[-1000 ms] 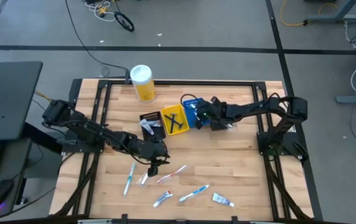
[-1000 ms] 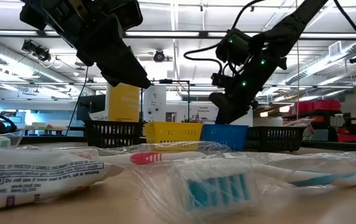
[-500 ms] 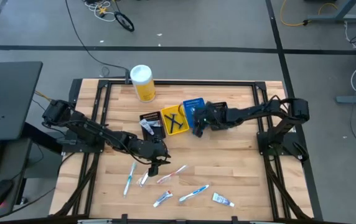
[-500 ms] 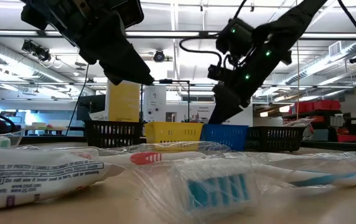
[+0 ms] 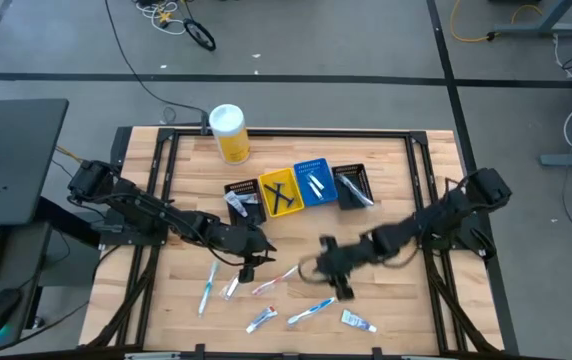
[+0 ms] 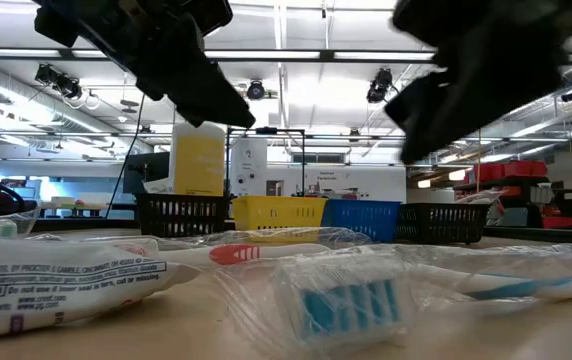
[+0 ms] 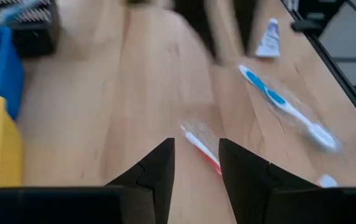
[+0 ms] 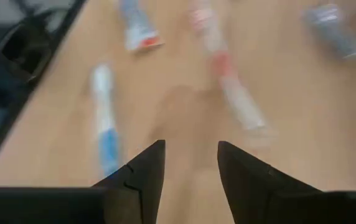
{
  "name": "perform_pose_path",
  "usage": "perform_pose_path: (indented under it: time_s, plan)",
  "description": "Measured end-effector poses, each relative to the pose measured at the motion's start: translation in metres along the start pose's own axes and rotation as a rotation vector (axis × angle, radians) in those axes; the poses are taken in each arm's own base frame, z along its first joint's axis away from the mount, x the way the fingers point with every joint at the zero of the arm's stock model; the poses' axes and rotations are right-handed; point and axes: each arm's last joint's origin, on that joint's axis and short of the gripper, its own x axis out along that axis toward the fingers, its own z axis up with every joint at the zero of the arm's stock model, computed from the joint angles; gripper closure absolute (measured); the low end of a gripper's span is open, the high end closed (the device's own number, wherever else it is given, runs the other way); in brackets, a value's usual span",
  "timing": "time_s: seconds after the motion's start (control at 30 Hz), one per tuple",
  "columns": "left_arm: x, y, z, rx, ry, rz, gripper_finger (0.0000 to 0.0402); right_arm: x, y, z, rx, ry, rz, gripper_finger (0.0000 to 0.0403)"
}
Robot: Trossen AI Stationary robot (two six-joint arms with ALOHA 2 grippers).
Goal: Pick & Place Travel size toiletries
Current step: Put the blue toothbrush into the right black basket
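The loose toiletries sit in a cluster on the near half of the table (image 5: 386, 225): a pink toothbrush (image 5: 276, 280), a blue one (image 5: 311, 311) just nearer, a teal one (image 5: 207, 286) off to the left, a small tube (image 5: 357, 320) at the near right and another tube (image 5: 260, 319) left of the blue brush. A few items already lie in the blue bin (image 5: 314, 182) and yellow bin (image 5: 280, 193) on the far side.

Your right gripper (image 5: 334, 268) is over the table just right of the pink brush, fingers apart with nothing between them. Your left gripper (image 5: 247, 268) hangs just left of that same brush, also parted and empty.

That's the worry: both grippers are crowding one toothbrush, so you could knock the arms together or shove the brush sideways. The wrappers look crinkly and slick, so a shallow pinch might grab only plastic and slip. Coming down off-centre could also nudge the blue brush out of line.
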Motion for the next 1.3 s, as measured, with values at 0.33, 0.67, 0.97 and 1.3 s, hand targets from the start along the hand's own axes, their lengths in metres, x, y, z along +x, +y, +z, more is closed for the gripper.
perform_pose_path:
  time_s: [0.33, 0.67, 0.97, 1.3]
  plan:
    - [0.000, 0.002, 0.004, -0.009, -0.060, 0.106, 0.0270, 0.037, 0.055, -0.026, -0.078, -0.005, 0.109, 0.0245]
    - [0.000, 0.002, 0.005, -0.020, -0.062, 0.100, 0.0270, 0.066, 0.050, -0.045, -0.061, 0.031, -0.015, 0.0246]
    - [0.000, 0.002, 0.005, -0.031, -0.063, 0.099, 0.0270, 0.066, 0.047, -0.046, -0.019, 0.036, -0.041, 0.0315]
    - [0.000, 0.002, 0.005, -0.033, -0.063, 0.100, 0.0270, 0.064, 0.048, -0.038, -0.046, 0.020, 0.026, 0.0366]
